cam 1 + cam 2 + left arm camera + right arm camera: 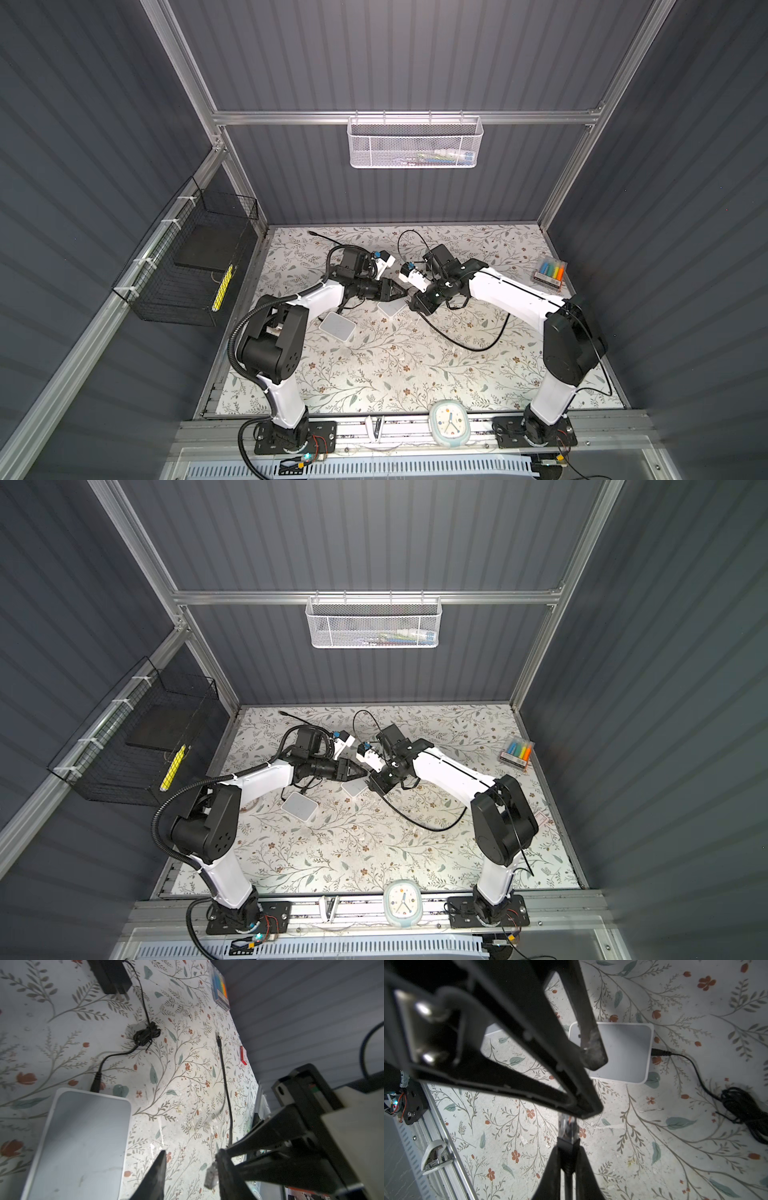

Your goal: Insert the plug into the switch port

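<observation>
Right gripper [568,1148] is pinched tight on the black rubbery boot of the plug [568,1126]. The clear, boxy plastic head sticks out bare beyond its fingertips, up in the air over the table [374,374] and not in any port. Gripping behind the head looks deliberate to me, since it leaves the front free to be taken or guided.

Facing it tip to tip is the left gripper [593,1084]. Its 2 long wedge-shaped fingers [593,1051] stand apart, their pads scuffed grey. One finger is touching or just beside the plug's head, and I can't tell which. I'd guess a handover, or a straightening before insertion.

The thin black cable [469,345] trails off in a slack loop over the floral cover, so nothing seems to tug at the grip.

Near the 2 grippers lies a flat white box with rounded corners, a smooth matte top and a power lead in its side. I take it for the switch [627,1057]. Another white box [492,1030] like it sits close by. No port face shows from anywhere, so I can't say which side the plug must enter.
</observation>
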`<state>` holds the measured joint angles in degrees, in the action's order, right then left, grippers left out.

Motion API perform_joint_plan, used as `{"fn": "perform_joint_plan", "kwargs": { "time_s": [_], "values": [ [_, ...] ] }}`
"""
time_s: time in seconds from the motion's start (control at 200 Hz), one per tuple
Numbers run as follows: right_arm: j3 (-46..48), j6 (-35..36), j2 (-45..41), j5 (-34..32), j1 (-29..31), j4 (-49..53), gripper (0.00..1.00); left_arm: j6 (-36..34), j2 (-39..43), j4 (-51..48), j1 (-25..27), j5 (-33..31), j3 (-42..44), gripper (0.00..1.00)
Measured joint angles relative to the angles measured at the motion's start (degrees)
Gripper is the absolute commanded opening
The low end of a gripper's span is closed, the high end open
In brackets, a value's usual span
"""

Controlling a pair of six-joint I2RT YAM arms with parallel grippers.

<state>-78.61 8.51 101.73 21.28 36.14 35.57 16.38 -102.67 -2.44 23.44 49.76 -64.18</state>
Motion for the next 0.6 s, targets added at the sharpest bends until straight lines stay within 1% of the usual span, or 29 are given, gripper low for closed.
{"fn": "perform_joint_plan", "kwargs": {
  "time_s": [0.345,0.6],
  "values": [
    [0.0,0.6,0.0,-0.3,0.0,0.0,0.00,0.0,0.3,0.3,0.0,4.4,0.5,0.37],
    [0.0,0.6,0.0,-0.3,0.0,0.0,0.00,-0.3,0.3,-0.2,0.0,5.4,0.5,0.33]
  ]
}}
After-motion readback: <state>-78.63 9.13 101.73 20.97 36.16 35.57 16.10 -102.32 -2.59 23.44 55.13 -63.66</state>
